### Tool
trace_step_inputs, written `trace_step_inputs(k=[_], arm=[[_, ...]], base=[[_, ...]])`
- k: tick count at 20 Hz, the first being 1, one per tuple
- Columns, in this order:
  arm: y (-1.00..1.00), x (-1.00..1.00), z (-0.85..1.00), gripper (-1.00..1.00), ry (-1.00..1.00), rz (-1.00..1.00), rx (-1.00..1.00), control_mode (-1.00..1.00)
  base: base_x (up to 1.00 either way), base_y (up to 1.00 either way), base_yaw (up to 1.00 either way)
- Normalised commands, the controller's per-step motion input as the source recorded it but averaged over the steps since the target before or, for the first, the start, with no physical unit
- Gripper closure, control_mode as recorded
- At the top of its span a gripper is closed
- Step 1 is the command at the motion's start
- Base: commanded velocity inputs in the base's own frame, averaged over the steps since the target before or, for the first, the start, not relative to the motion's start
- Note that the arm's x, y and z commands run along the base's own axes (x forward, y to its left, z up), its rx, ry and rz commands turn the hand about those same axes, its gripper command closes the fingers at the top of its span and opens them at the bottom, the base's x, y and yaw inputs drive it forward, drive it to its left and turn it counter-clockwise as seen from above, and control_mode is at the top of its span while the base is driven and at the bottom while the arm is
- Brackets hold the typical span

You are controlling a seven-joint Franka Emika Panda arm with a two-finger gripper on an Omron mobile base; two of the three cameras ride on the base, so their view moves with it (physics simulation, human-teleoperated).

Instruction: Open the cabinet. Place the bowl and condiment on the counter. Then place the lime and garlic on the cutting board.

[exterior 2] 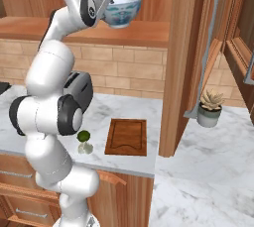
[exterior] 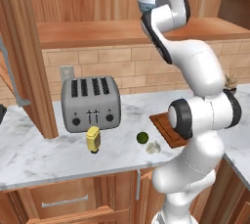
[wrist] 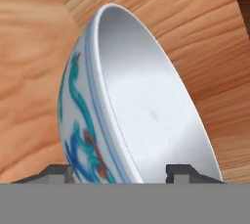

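1. At the far left of the left base view, the open cabinet [exterior: 27, 56] door is seen edge-on above the surface [exterior: 39, 154], which is white marble with grey veins.
2. A silver toaster [exterior: 91, 103] stands on the surface against the brick wall.
3. The yellow bottle [exterior: 93, 140] stands upright on the surface just in front of the toaster, near its middle.
4. The lime [exterior: 142, 137] lies on the surface to the right of the bottle, and the garlic [exterior: 153, 146] lies just beside it, nearer the front edge. Whether the two touch cannot be told.
5. The cutting board [exterior 2: 127, 137] lies flat on the surface to the right of the lime and garlic, apart from them, with nothing on it.
6. The bowl [exterior 2: 123, 10] is located up in the cabinet, at the level of its wooden shelf [exterior 2: 144, 32].
7. The end effector [wrist: 119, 171] is placed astride the bowl rim, one fingertip [wrist: 58, 171] outside the patterned wall and the other inside. The jaws are seen partly spread; whether the rim is clamped cannot be told.
8. A small potted plant [exterior 2: 210, 108] stands on the surface at the far right.
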Motion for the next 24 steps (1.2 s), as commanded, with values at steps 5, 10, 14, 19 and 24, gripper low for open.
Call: trace_step_inputs(k=[5,10,14,19,24], arm=[[0.26,-1.0,0.03,1.0,-0.01,0.0,0.0,-1.0],[0.33,-1.0,0.06,1.0,-0.01,0.0,0.0,-1.0],[0.38,-1.0,0.03,1.0,-0.04,0.0,0.0,-1.0],[0.4,-1.0,0.12,1.0,0.0,0.0,0.04,-1.0],[0.43,-1.0,0.07,1.0,0.0,0.05,0.09,-1.0]], base=[[0.0,0.0,0.0],[0.0,0.0,0.0],[0.0,0.0,0.0],[0.0,0.0,0.0],[0.0,0.0,0.0]])
